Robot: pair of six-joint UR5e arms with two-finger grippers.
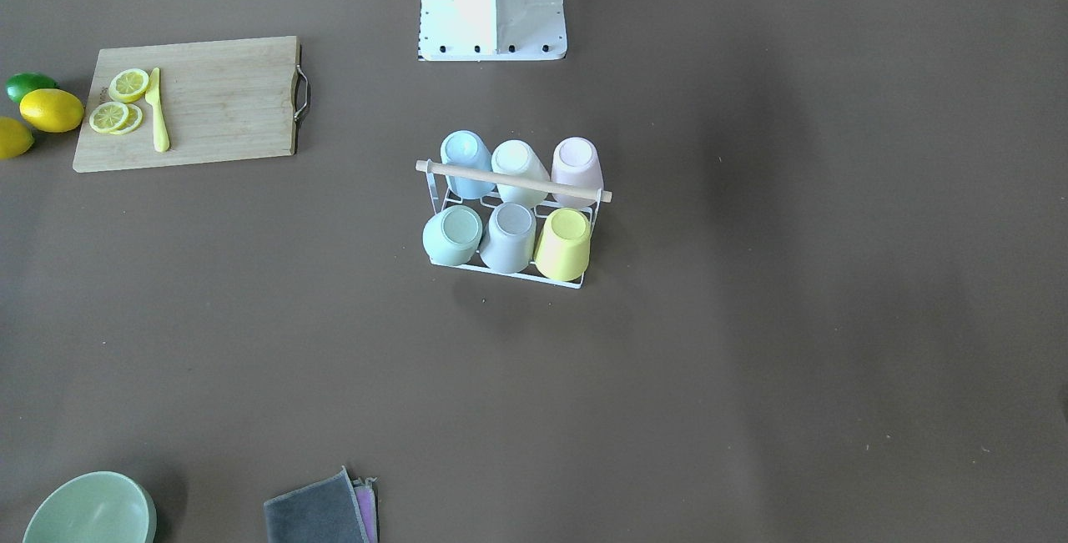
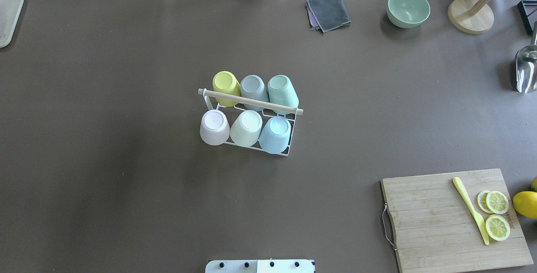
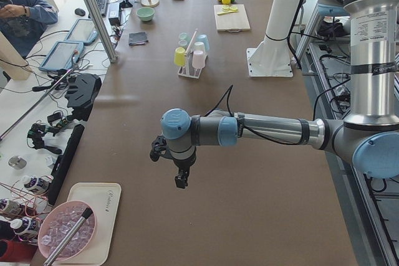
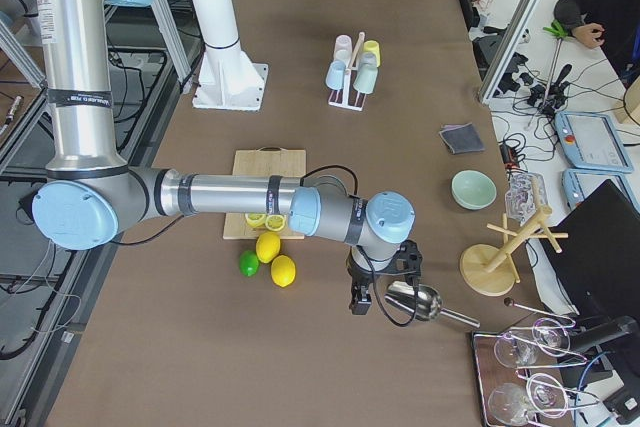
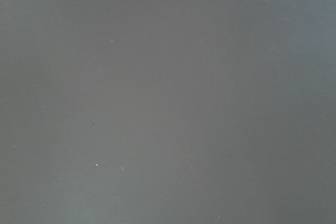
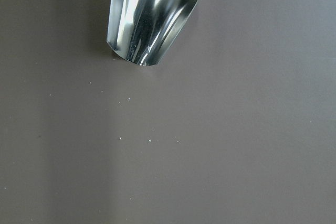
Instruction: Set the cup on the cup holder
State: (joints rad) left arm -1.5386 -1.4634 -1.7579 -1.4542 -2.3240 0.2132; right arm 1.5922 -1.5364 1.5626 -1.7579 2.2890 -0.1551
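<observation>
Six cups sit upturned on the holder at the table's centre, every spot seemingly filled; the left end effector and right end effector, both far off, are holding nothing, though whether either is parted I cannot tell. Any pass nearby could clip the rod or the outward-leaning pink cup and topple it. The board's stamp is too small to read.

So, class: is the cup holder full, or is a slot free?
Full: six upturned cups fill the holder, three each side of its rod.
</observation>
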